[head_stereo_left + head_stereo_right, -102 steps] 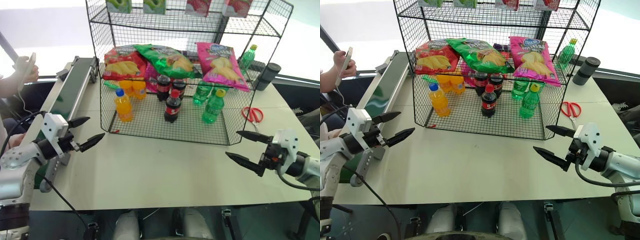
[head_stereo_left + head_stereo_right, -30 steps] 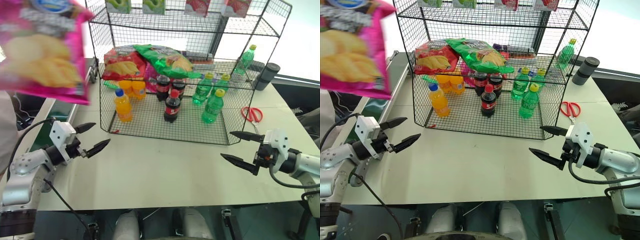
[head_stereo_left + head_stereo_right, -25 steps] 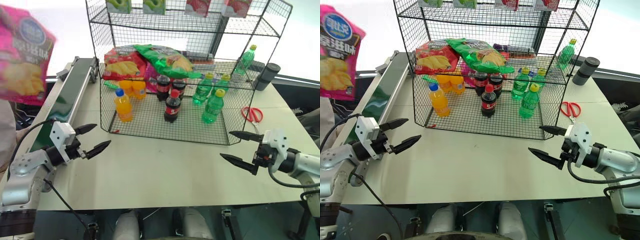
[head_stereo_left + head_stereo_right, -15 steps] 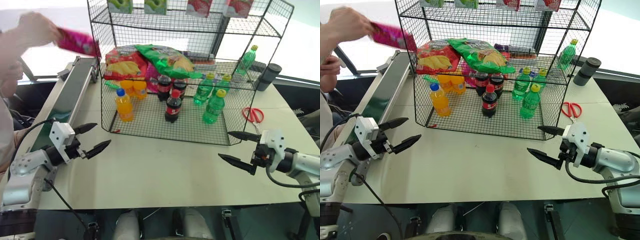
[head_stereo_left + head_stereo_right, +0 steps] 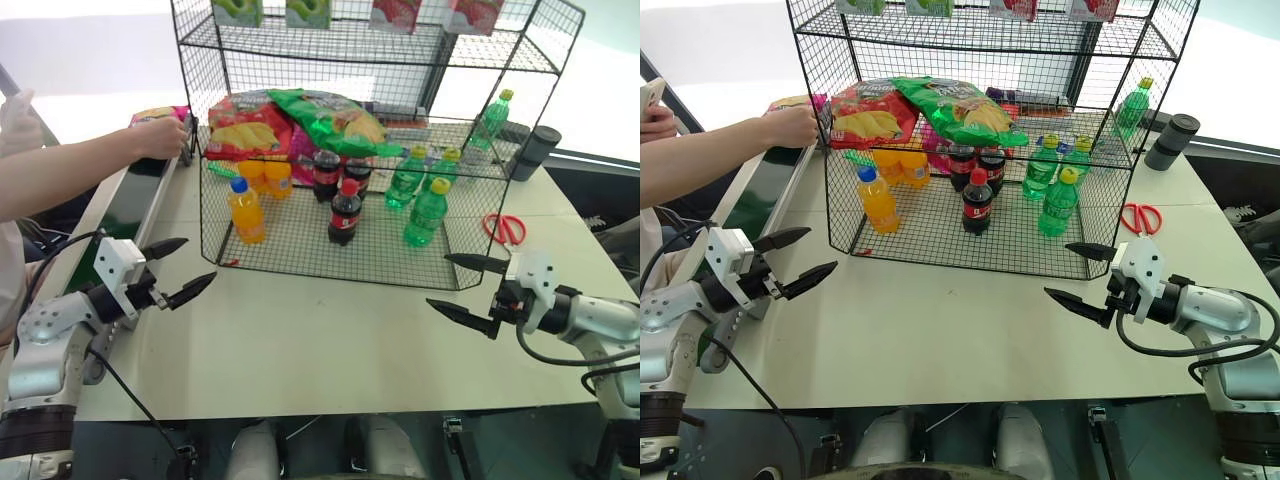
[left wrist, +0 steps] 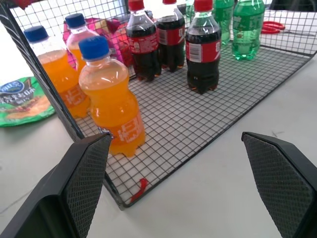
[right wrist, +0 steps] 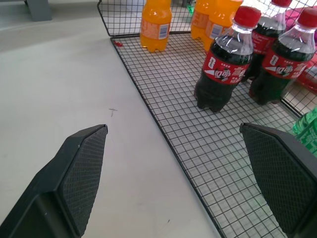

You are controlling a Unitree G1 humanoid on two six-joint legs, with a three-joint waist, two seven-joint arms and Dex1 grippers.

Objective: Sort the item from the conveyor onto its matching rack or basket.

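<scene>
The black wire rack (image 5: 330, 150) stood on the table (image 5: 330, 340) beside the conveyor (image 5: 130, 210). A person's hand (image 5: 160, 137) pressed the pink chip bag (image 5: 150, 114) onto the conveyor's far end. Left gripper (image 5: 177, 270) and right gripper (image 5: 462, 285) hovered over the table, fingers apart, empty.

Black mesh rack (image 5: 330, 45) — magenta bag (image 5: 160, 114)

Bright, even light; background behind the rack (image 5: 380, 60) blown out white. Soft shadows on desk (image 5: 330, 340); wrist views sharp, no blur.
</scene>
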